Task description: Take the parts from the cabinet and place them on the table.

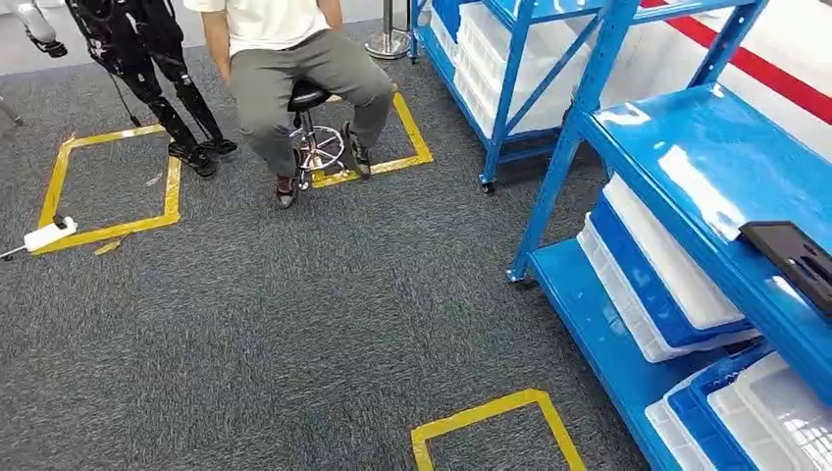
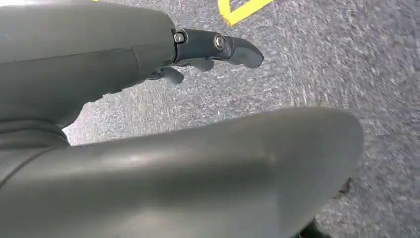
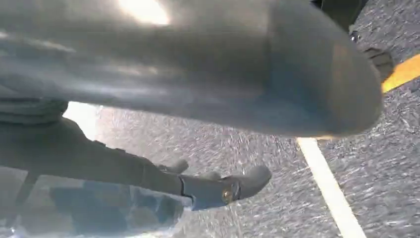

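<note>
A flat black part [image 1: 797,257] lies on the upper level of the blue cabinet rack [image 1: 687,157] at the right in the head view. Below it, white bins [image 1: 667,260] in blue trays sit on the lower level. My left hand [image 2: 89,69] hangs over grey carpet, its dark fingers [image 2: 218,44] stretched out apart from the thick thumb, holding nothing. My right hand [image 3: 148,64] also hangs above the carpet, with its fingers [image 3: 223,188] extended and nothing between them and the thumb.
A person [image 1: 285,49] sits on a stool [image 1: 312,132] ahead, inside a yellow tape square. Another robot's dark legs [image 1: 172,93] stand at the far left by a second tape square [image 1: 108,182]. A third square [image 1: 495,417] lies near me. A second blue rack [image 1: 510,59] stands behind.
</note>
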You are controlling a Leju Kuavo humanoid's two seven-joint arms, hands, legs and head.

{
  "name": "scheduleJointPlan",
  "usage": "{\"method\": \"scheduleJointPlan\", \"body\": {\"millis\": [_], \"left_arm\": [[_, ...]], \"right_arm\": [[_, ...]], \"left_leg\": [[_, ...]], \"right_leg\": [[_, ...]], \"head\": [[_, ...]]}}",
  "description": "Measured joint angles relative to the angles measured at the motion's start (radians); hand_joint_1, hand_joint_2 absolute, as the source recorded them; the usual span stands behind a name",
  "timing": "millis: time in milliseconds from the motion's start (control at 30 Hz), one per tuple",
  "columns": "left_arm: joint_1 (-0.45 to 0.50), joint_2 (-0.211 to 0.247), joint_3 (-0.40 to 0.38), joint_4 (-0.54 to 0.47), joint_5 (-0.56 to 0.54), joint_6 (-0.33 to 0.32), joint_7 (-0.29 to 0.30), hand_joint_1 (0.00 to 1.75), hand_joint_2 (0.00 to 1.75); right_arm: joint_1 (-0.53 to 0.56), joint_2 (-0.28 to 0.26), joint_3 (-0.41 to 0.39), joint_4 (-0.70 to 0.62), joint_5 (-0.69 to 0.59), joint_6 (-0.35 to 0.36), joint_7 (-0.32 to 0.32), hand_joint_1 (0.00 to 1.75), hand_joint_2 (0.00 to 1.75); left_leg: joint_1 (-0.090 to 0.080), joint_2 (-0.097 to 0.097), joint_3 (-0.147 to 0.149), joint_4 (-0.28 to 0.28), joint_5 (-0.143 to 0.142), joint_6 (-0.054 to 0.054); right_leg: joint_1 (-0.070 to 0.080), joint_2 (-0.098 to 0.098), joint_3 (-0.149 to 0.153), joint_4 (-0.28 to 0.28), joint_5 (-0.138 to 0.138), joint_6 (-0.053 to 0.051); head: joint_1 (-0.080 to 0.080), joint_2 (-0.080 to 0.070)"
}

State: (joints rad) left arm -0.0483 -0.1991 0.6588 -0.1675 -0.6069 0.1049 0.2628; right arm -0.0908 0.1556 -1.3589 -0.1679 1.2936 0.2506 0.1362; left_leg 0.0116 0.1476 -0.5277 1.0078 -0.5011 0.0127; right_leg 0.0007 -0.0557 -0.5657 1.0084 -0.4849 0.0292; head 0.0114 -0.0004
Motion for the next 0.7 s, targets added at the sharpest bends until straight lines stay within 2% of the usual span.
{"method": "scheduleJointPlan", "body": {"millis": [33,67,100,133,167,200,233,267,333,367,400,433,467,533,567,600,633,700], "left_arm": [[-0.002,-0.002,0.001,0.000,0.000,0.001,0.000,0.00,0.00],[-0.004,-0.003,0.001,0.000,0.000,0.001,0.000,0.00,0.00],[-0.003,-0.003,0.001,0.000,0.000,0.000,-0.001,0.00,0.00],[0.000,-0.003,0.001,0.000,0.000,-0.003,-0.004,0.00,0.00],[0.003,-0.003,0.002,0.000,0.000,-0.010,-0.005,0.00,0.00],[0.005,-0.003,0.005,0.000,0.000,-0.013,-0.008,0.00,0.00],[0.006,-0.003,0.006,0.000,-0.001,-0.016,-0.011,0.00,0.00],[0.006,-0.003,0.007,0.000,-0.001,-0.017,-0.013,0.00,0.00],[0.005,-0.003,0.008,0.000,-0.007,-0.025,-0.014,0.00,0.00],[0.006,-0.002,0.010,0.000,-0.014,-0.032,-0.011,0.00,0.00],[0.006,-0.002,0.010,0.001,-0.021,-0.031,-0.006,0.00,0.00],[0.006,-0.002,0.010,0.001,-0.030,-0.027,-0.003,0.00,0.00],[0.004,-0.003,0.010,0.001,-0.034,-0.022,-0.003,0.00,0.00],[0.003,-0.003,0.011,0.000,-0.041,-0.021,-0.004,0.00,0.00],[0.000,-0.003,0.011,0.000,-0.043,-0.021,-0.006,0.00,0.00],[0.000,-0.003,0.011,0.000,-0.045,-0.022,-0.008,0.00,0.00],[0.001,-0.003,0.011,0.000,-0.050,-0.022,-0.010,0.00,0.00],[0.004,-0.003,0.011,0.000,-0.055,-0.024,-0.011,0.00,0.00]], "right_arm": [[0.000,0.000,0.002,0.000,-0.002,0.005,-0.007,0.00,0.00],[0.002,0.003,0.005,0.000,-0.001,0.012,-0.015,0.00,0.00],[0.002,0.002,0.008,0.000,0.001,0.018,-0.022,0.00,0.00],[0.001,0.002,0.015,0.000,0.002,0.026,-0.032,0.00,0.00],[0.000,0.002,0.018,0.000,-0.002,0.036,-0.043,0.00,0.00],[0.001,0.002,0.018,0.000,-0.005,0.045,-0.049,0.00,0.00],[0.003,0.003,0.019,0.000,-0.008,0.052,-0.053,0.00,0.00],[0.005,0.003,0.019,0.000,-0.008,0.057,-0.055,0.00,0.00],[0.006,0.005,0.019,0.000,-0.009,0.058,-0.057,0.00,0.00],[0.006,0.006,0.020,0.000,-0.005,0.058,-0.058,0.00,0.00],[0.005,0.006,0.022,0.000,-0.001,0.057,-0.058,0.00,0.00],[0.003,0.005,0.026,0.000,0.003,0.057,-0.058,0.00,0.00],[0.007,0.005,0.030,0.000,0.007,0.057,-0.059,0.00,0.00],[0.018,0.003,0.036,0.000,0.014,0.058,-0.061,0.00,0.00],[0.020,0.000,0.037,0.001,0.016,0.060,-0.060,0.00,0.00],[0.021,0.000,0.039,0.001,0.017,0.063,-0.060,0.00,0.00],[0.019,0.000,0.041,0.001,0.019,0.066,-0.060,0.00,0.00],[0.017,-0.005,0.048,0.001,0.021,0.071,-0.060,0.00,0.00]], "left_leg": [[0.002,0.005,0.002,0.001,-0.005,-0.008],[0.009,-0.060,-0.005,0.025,-0.026,-0.015],[0.010,-0.102,-0.022,0.070,-0.059,-0.013],[0.010,-0.134,-0.061,0.158,-0.111,-0.013],[0.010,-0.147,-0.101,0.243,-0.149,-0.015],[0.010,-0.151,-0.137,0.310,-0.169,-0.015],[0.010,-0.151,-0.155,0.337,-0.164,-0.015],[0.011,-0.151,-0.151,0.314,-0.135,-0.015],[0.019,-0.160,-0.092,0.173,-0.038,-0.016],[0.027,-0.193,-0.054,0.081,0.007,-0.018],[0.031,-0.243,-0.042,0.034,0.014,-0.019],[0.030,-0.238,-0.041,0.031,0.010,-0.017],[0.021,-0.226,-0.043,0.030,0.009,-0.011],[0.016,-0.205,-0.042,0.024,0.014,0.007],[0.020,-0.186,-0.041,0.016,0.023,0.021],[0.018,-0.180,-0.041,0.015,0.023,0.027],[0.017,-0.162,-0.042,0.015,0.023,0.032],[0.012,-0.127,-0.044,0.015,0.021,0.034]], "right_leg": [[-0.007,0.013,0.008,-0.008,0.006,-0.010],[-0.028,0.026,0.020,-0.013,0.011,-0.018],[-0.030,0.034,0.020,-0.013,0.015,-0.027],[-0.028,0.047,0.020,-0.013,0.017,-0.036],[-0.025,0.063,0.019,-0.013,0.017,-0.036],[-0.023,0.078,0.018,-0.013,0.017,-0.036],[-0.022,0.095,0.019,-0.012,0.017,-0.036],[-0.022,0.109,0.022,-0.012,0.017,-0.036],[-0.024,0.141,0.028,-0.010,0.017,-0.035],[-0.026,0.157,0.028,-0.007,0.014,-0.031],[-0.018,0.165,0.021,0.002,0.011,-0.025],[-0.013,0.182,0.008,0.007,0.008,-0.017],[-0.013,0.190,-0.004,0.003,0.011,-0.008],[-0.017,0.210,-0.013,-0.002,0.015,0.008],[-0.018,0.181,-0.013,0.018,0.008,0.010],[-0.013,0.126,-0.034,0.056,-0.016,0.006],[-0.015,0.091,-0.072,0.127,-0.055,0.000],[-0.015,0.071,-0.154,0.292,-0.123,-0.002]], "head": [[0.002,0.000],[-0.007,0.000],[-0.008,0.000],[-0.011,0.000],[-0.013,0.000],[-0.013,0.000],[-0.013,0.000],[-0.013,0.000],[-0.013,0.000],[-0.014,0.000],[-0.016,0.000],[-0.014,0.000],[-0.014,0.000],[-0.013,0.000],[-0.014,0.000],[-0.011,0.000],[-0.005,0.000],[-0.004,0.000]]}}
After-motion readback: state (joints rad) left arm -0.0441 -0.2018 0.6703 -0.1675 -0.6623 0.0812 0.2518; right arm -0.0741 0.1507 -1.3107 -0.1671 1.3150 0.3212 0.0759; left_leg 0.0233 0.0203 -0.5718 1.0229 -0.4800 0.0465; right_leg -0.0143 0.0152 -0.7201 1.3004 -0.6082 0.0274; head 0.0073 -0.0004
